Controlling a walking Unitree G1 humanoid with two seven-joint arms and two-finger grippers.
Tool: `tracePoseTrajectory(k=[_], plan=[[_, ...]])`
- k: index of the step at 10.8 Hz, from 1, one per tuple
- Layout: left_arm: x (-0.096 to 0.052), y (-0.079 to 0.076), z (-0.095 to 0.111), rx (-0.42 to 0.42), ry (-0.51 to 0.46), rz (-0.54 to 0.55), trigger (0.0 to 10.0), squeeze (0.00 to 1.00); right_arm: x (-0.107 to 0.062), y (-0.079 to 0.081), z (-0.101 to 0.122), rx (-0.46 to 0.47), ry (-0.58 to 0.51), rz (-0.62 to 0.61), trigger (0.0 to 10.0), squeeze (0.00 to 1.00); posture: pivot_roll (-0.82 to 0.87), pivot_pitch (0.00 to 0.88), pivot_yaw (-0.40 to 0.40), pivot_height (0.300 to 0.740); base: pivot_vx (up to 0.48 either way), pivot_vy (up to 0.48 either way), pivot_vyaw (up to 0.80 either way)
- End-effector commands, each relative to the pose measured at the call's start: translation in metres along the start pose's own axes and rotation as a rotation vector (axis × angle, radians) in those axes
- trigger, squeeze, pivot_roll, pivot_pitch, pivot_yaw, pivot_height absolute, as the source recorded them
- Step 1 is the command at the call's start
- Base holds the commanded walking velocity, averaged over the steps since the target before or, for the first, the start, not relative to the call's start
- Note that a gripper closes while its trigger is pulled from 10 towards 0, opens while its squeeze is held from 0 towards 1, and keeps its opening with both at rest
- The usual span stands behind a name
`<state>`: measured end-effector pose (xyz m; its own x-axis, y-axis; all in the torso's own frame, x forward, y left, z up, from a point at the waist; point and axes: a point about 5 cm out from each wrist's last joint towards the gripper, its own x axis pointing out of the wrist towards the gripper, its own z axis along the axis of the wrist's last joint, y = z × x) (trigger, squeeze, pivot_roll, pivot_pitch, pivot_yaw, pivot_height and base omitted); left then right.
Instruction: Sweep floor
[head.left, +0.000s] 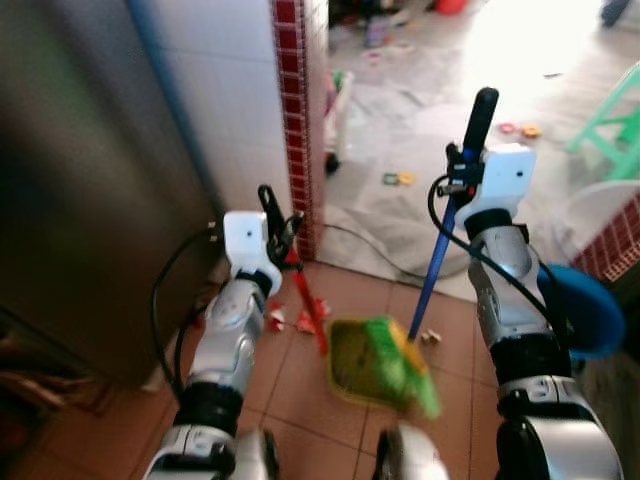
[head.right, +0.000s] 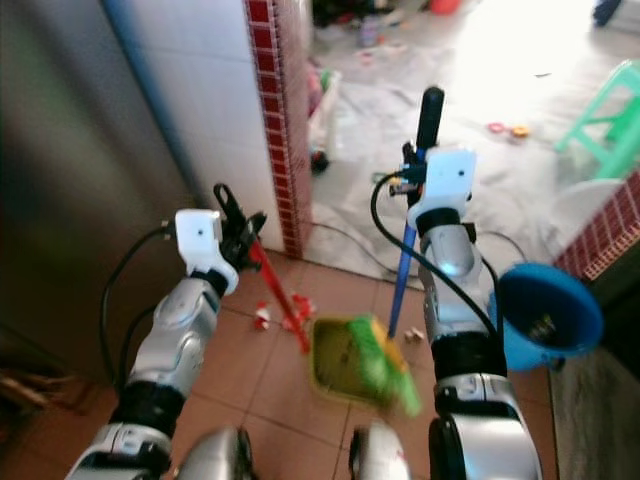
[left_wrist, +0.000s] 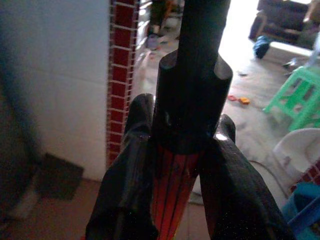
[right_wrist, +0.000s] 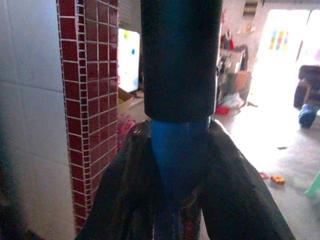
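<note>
Your left gripper (head.left: 278, 222) is clenched on the red dustpan handle (head.left: 308, 305); your right gripper (head.left: 462, 170) clasps the blue broom (head.left: 436, 258). The dustpan (head.left: 362, 368) at 6 o'clock holds green bristles.

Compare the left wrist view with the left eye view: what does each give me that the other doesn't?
Left wrist view alone: close up, the left pincer shut on the red handle just below its black end cap.

Left eye view alone: the dustpan, the green broom head, red scraps on the tiles, and the right pincer shut on the blue broom handle.

Both: the red-tiled wall edge and green stool.
</note>
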<state>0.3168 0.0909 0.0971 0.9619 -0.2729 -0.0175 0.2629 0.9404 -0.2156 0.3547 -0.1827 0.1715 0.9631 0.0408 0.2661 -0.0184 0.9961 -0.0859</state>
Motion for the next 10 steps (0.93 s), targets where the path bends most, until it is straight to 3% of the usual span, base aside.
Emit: tracePoseTrajectory(k=[1,10], plan=[[0.0024,-0.0047,0.0113,-0.035,-0.057,-0.03,10.0,0.0,0.0093,0.0031,0.0133,0.042,-0.047,0.005,10.0,0.0,-0.1,0.0,0.042,0.74,0.0,0.0,0.0],[0.0014,0.0008,0.0106,-0.019,-0.055,-0.024,10.0,0.0,0.0128,0.0031,0.0193,0.072,-0.063,0.001,10.0,0.0,-0.1,0.0,0.047,0.74,0.0,0.0,0.0]])
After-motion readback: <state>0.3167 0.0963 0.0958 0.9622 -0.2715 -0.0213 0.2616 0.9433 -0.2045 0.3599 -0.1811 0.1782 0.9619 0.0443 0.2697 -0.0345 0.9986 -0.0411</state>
